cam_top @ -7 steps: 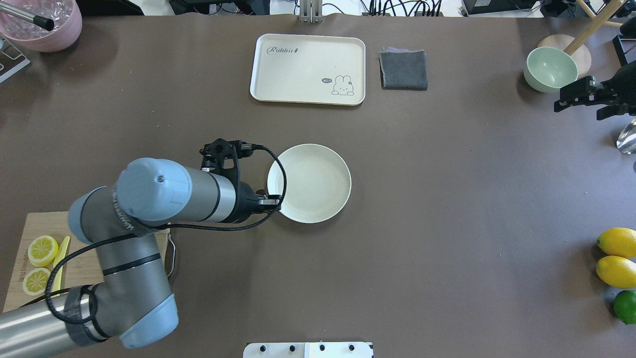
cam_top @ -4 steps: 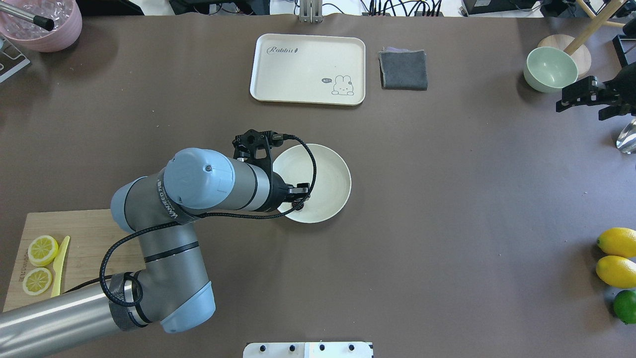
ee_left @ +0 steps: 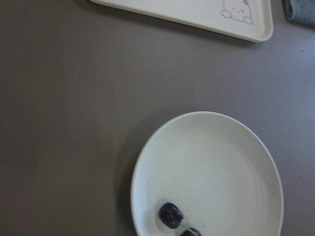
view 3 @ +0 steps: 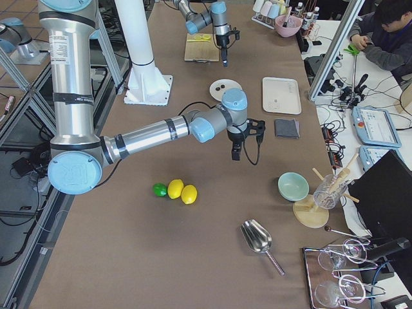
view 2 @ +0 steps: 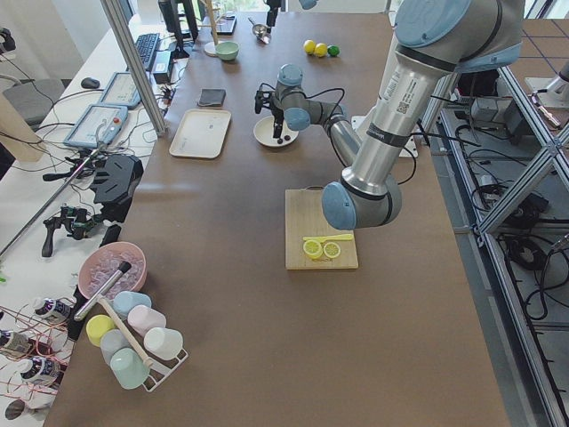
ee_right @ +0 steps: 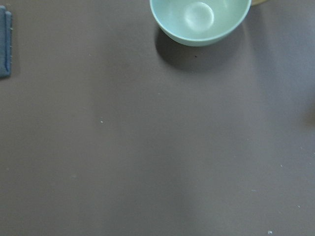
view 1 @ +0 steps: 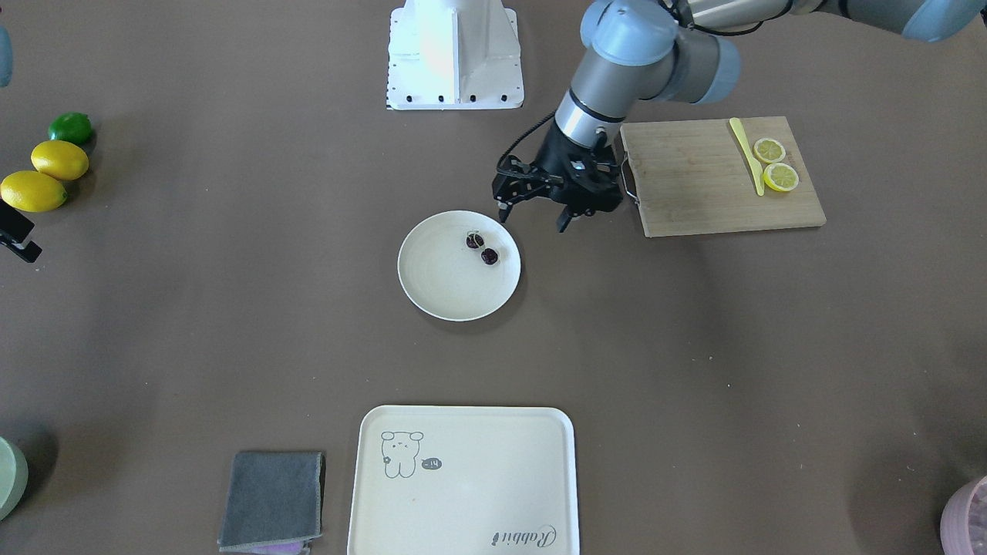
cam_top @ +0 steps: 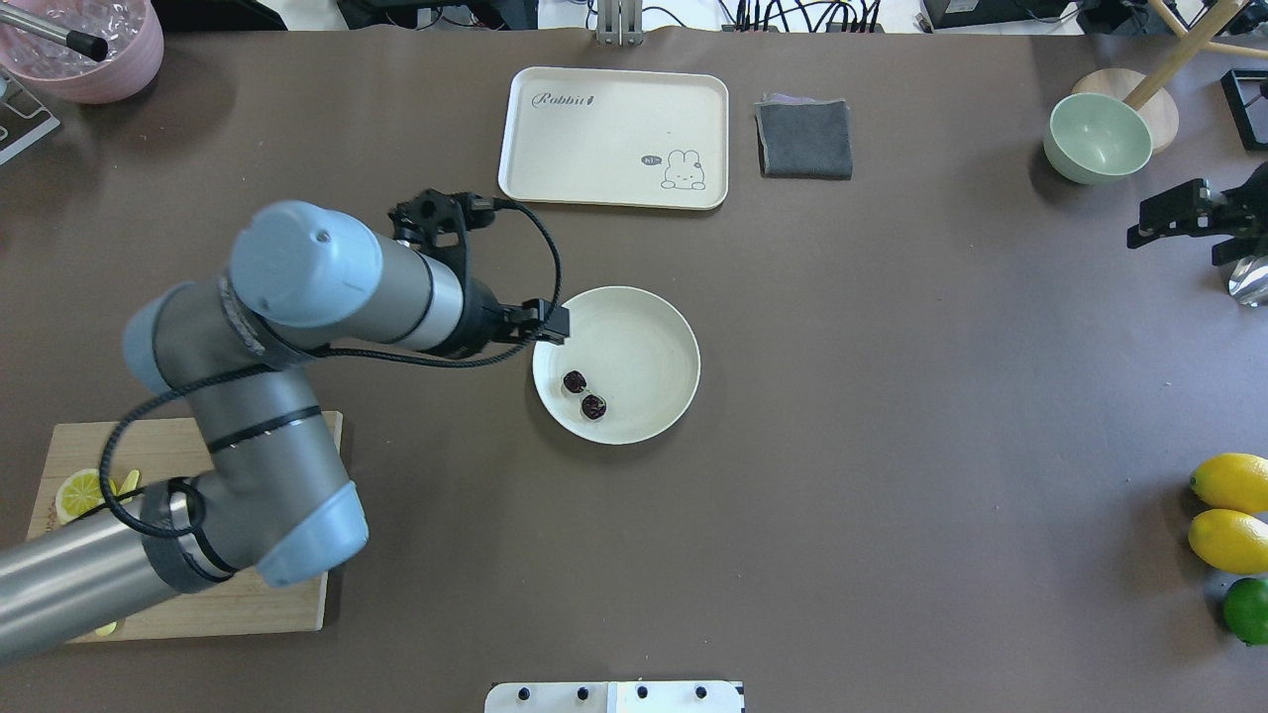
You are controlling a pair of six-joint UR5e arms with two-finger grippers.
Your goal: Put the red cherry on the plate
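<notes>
At roughly 7 o'clock on the plate (cam_top: pixel 654 337), overhead view, the red cherry (cam_top: pixel 583 393) lay free; the left pincer (view 1: pixel 532 221) hung open and empty beside the rim, so placement looked done.

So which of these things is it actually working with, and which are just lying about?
In the job: cherries, lying on the plate; the left pincer, open beside it.
Just lying about: tray, grey cloth, green bowl, lemons, lime, cutting board with lemon slices.
</notes>
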